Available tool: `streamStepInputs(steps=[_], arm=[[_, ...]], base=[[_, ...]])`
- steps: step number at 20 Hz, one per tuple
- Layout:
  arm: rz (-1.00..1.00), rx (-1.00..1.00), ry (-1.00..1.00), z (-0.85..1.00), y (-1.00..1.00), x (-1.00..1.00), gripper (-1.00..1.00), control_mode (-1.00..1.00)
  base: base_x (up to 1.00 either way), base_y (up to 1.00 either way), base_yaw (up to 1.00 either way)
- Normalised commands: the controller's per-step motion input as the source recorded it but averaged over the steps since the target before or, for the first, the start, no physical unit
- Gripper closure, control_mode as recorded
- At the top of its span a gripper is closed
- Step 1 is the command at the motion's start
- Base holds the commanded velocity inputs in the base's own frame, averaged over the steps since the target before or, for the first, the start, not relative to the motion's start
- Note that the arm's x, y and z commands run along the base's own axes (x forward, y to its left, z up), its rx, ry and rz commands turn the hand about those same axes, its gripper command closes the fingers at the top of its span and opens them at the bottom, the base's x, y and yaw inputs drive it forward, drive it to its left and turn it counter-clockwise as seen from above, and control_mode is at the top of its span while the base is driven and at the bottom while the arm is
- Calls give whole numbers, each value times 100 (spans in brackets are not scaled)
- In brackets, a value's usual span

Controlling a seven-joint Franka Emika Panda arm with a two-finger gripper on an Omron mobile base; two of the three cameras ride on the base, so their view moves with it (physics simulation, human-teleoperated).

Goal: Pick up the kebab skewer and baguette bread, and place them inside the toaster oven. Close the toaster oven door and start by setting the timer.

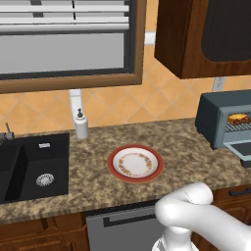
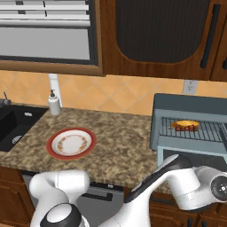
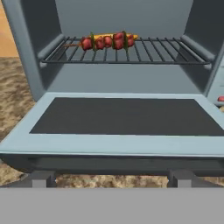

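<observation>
Toaster oven [image 2: 190,128] sits at 3 o'clock on the counter [image 2: 119,142]. Toaster oven door [image 3: 127,120] hangs flat open, its front edge at 6 o'clock in the hand view. Kebab skewer [image 3: 105,41] lies on the rack at 11 o'clock, baguette bread [image 2: 185,125] touching behind it.

Gripper [image 3: 111,177] is spread wide and empty, just under the door's front edge.

Risks: the fingers could slip off the lip on the upswing, and a hard slam could jolt the food.
</observation>
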Motion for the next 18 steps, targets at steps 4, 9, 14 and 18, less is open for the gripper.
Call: streamStepInputs(steps=[4, 9, 14, 18], arm=[[0, 0, 5, -13, 0, -27, -100, -100], [0, 0, 2, -8, -6, -26, -100, -100], [0, 0, 0, -11, -1, 4, -100, -100], [0, 0, 6, -17, 0, 20, -100, -100]], base=[[0, 0, 0], [0, 0, 0], [0, 0, 0], [0, 0, 0]])
